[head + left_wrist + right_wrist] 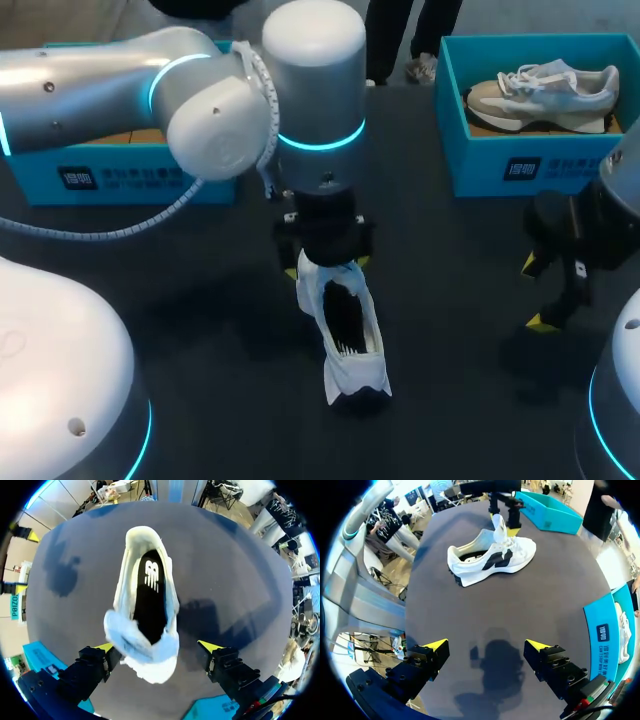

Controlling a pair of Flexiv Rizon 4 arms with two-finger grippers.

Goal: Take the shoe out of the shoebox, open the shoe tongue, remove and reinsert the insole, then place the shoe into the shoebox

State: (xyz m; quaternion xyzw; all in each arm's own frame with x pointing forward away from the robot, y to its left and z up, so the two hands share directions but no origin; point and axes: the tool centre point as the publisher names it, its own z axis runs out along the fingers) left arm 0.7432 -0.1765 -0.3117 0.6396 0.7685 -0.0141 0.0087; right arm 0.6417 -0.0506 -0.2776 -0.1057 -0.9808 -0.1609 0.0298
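The head camera looks steeply down on the desk from behind. The left wrist camera hangs close above the shoe. The right wrist camera sees that shoe from farther off.

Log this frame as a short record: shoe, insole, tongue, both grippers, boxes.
shoe: white shoe upright on the table, out of both boxes
insole: black insole lying inside the shoe
tongue: tongue raised, by the left gripper's fingers
left gripper: left gripper open, straddling the shoe's front end
right gripper: right gripper open, empty, over bare table, apart from the shoe
right box: right box holds a second shoe
left box: left box behind the left arm, contents hidden
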